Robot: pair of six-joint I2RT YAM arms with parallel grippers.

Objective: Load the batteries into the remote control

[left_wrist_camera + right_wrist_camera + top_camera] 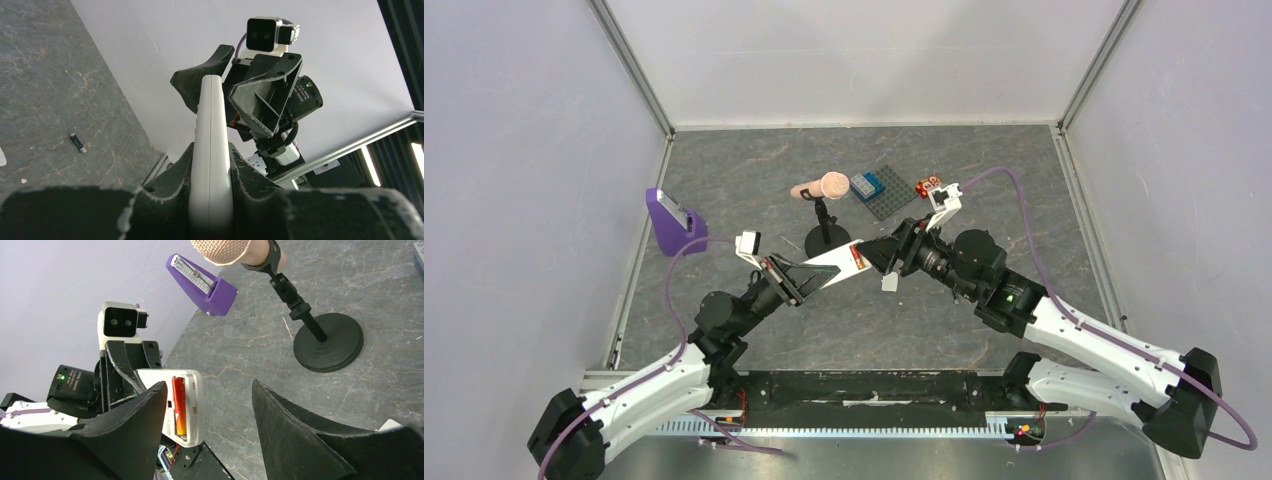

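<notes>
My left gripper (789, 278) is shut on the white remote control (829, 265) and holds it above the table, seen edge-on in the left wrist view (210, 150). In the right wrist view the remote (194, 385) shows its open battery bay with the red-orange battery (178, 405) lying in it. My right gripper (210, 410) is open and empty, with its jaws on either side of the remote's bay end, and it also shows in the top view (876, 258). The black battery (77, 142) lies on the table.
A microphone (829, 187) on a black round stand (827, 240) is just behind the arms. A purple metronome (669, 220) stands at the left. A grey baseplate (886, 195) and a blue block (927, 186) lie at the back. A small white piece (889, 283) lies under the right gripper.
</notes>
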